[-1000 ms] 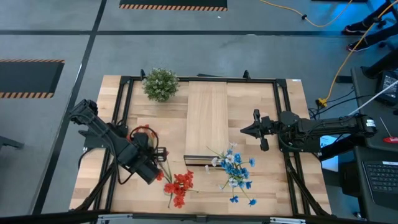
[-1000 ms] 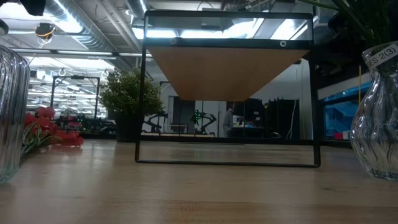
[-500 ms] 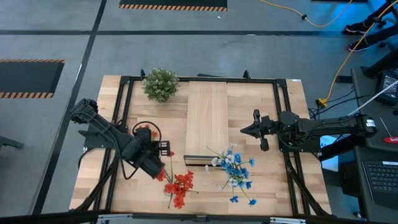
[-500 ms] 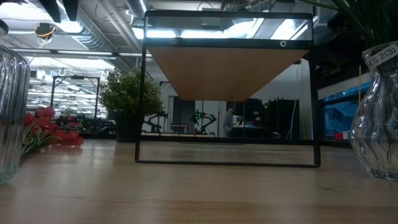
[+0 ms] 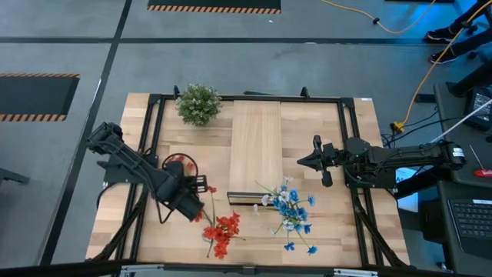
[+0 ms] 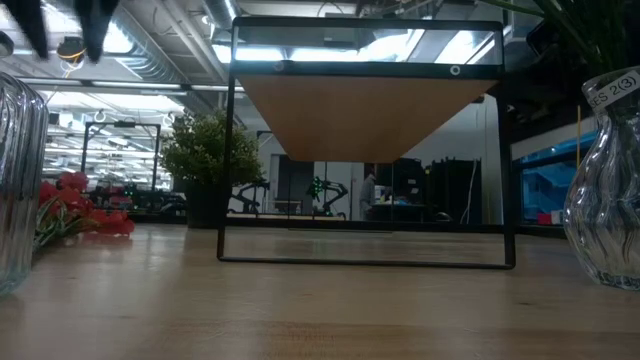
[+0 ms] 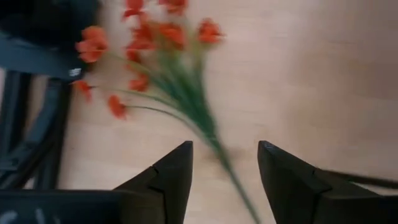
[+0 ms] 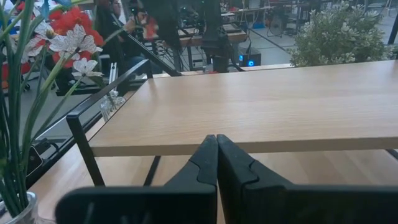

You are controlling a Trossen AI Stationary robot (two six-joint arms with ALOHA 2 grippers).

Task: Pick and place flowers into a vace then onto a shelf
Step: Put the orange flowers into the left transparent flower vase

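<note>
The red-orange flowers (image 5: pixel 221 231) lie flat on the table at its left side, their thin green stem (image 7: pixel 221 155) pointing toward my left gripper (image 7: pixel 224 149). That gripper hangs open above the stem, pointing steeply down, one finger on each side without touching it. The blue and white flowers (image 5: pixel 292 211) stand in a glass vase right of the red ones, before the shelf's (image 5: pixel 256 150) dark front end. My right gripper (image 5: pixel 307 161) waits shut and level at the shelf's right side. A glass vase (image 6: pixel 15 180) and another glass vase (image 6: pixel 605 210) stand at the near edge.
A round bushy green-white plant (image 5: pixel 198 104) stands at the far left of the shelf. A black metal frame (image 5: pixel 150 131) runs around the tabletop. A vase with white and blue blooms (image 8: pixel 56 37) shows in the right wrist view. Bare wood lies between the two flower bunches.
My left gripper has opened and sunk a little, moving toward the table's right, over the red flowers' stem. The flowers have not moved.
</note>
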